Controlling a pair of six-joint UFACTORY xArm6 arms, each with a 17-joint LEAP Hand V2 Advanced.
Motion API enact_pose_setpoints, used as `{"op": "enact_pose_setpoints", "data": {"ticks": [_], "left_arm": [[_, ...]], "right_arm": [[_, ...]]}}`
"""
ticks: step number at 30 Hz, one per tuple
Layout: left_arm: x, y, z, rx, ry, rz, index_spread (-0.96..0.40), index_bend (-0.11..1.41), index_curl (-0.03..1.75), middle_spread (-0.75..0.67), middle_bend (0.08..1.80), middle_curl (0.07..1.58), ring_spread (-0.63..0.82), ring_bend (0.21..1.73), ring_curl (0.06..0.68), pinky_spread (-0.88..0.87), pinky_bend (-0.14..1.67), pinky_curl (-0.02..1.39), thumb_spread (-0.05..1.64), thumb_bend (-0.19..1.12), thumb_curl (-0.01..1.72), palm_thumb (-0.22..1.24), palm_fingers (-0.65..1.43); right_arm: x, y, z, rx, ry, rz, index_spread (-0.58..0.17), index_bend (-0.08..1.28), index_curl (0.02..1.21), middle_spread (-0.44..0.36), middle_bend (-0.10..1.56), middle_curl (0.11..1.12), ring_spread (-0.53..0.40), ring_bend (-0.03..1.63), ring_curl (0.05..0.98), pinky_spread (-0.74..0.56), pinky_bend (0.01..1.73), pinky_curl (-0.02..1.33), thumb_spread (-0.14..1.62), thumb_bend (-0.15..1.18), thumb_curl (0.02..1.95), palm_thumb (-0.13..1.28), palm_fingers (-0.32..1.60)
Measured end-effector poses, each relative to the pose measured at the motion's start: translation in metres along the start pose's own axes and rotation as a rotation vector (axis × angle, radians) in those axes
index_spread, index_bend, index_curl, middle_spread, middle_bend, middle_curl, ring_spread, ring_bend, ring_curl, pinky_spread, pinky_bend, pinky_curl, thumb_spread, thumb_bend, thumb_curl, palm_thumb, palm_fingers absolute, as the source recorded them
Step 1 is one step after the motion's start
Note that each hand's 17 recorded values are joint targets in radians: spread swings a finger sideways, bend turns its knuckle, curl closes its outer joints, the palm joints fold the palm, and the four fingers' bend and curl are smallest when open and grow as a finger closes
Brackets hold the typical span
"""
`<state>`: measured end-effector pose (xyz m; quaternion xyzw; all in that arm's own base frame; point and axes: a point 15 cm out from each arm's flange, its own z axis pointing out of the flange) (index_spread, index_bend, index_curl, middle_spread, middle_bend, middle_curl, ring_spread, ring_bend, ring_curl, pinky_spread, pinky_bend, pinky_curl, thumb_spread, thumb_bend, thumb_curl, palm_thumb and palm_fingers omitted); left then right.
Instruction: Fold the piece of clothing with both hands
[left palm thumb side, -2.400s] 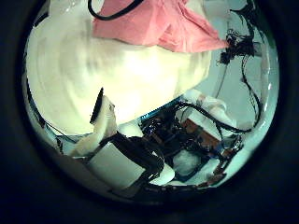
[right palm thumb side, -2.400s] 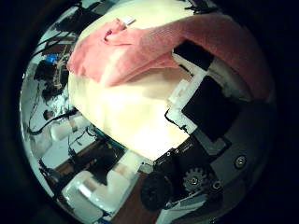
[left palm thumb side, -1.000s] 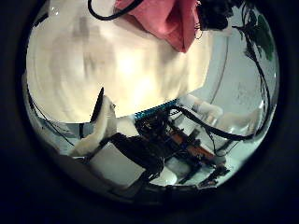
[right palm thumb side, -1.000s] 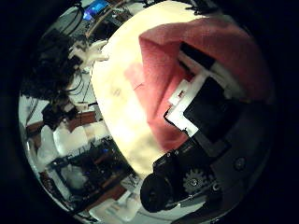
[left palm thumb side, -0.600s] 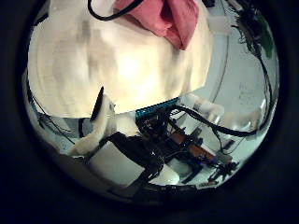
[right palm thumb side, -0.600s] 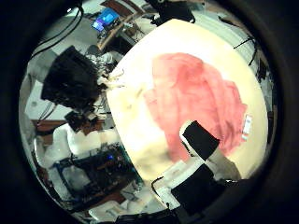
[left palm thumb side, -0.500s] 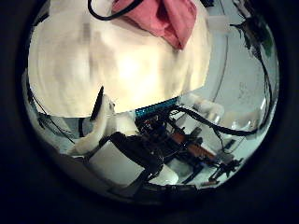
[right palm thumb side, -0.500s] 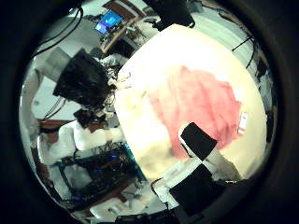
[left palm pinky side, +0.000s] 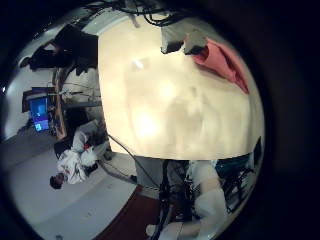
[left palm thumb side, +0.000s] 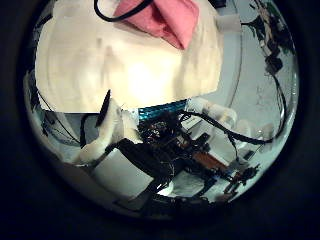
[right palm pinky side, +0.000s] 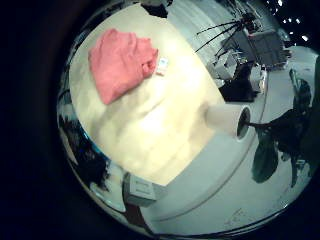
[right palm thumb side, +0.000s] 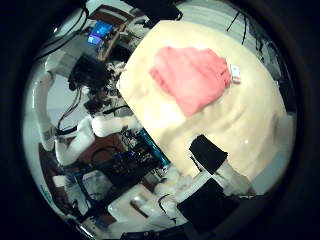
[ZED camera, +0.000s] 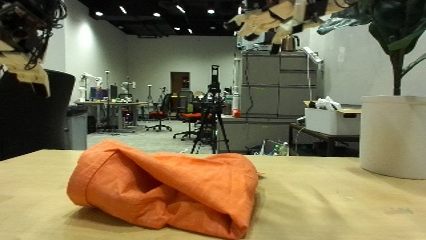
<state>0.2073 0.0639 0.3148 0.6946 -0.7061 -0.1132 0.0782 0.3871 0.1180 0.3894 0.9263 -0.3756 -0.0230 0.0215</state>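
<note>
The orange garment (ZED camera: 171, 189) lies bunched, seemingly folded, on the surface (ZED camera: 346, 205); both hands (ZED camera: 286, 14) hover empty, fingers loose, so only tidying remains.

The garment (ZED camera: 171, 187) is lying bunched on the table (ZED camera: 346, 205). The left hand (ZED camera: 27, 35) and right hand (ZED camera: 286, 15) are hanging well above the garment, one to each side, touching nothing.

Bunched garment (right palm pinky side: 122, 62) — on table (right palm pinky side: 170, 120)
</note>
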Motion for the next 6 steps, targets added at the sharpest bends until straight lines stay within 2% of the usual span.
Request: {"op": "enact_pose_setpoints", "data": {"ticks": [3, 6], "left_arm": [[0.003, 0.001, -0.003, 0.008, -0.004, -0.006, 0.15, 0.15, 0.26, 0.24, 0.23, 0.35, 0.47, 0.58, 0.217, 0.45, 0.41, 0.31, 1.12, -0.02, 0.38, 0.65, 0.05], [0.009, 0.001, -0.001, 0.0, -0.017, 0.012, 0.14, 0.15, 0.26, 0.24, 0.23, 0.35, 0.47, 0.59, 0.216, 0.45, 0.4, 0.31, 1.12, -0.02, 0.39, 0.65, 0.05]], "right_arm": [[-0.004, 0.016, 0.021, -0.037, -0.02, 0.006, -0.462, 0.14, 0.24, 0.062, 0.18, 0.32, 0.252, 0.3, 0.26, 0.43, 0.39, 0.43, 1.13, -0.02, 0.45, 0.72, -0.05], [0.003, 0.014, 0.029, -0.022, -0.012, 0.014, -0.455, 0.15, 0.24, 0.065, 0.18, 0.31, 0.253, 0.29, 0.257, 0.43, 0.39, 0.41, 1.14, -0.02, 0.44, 0.71, -0.04]]}}
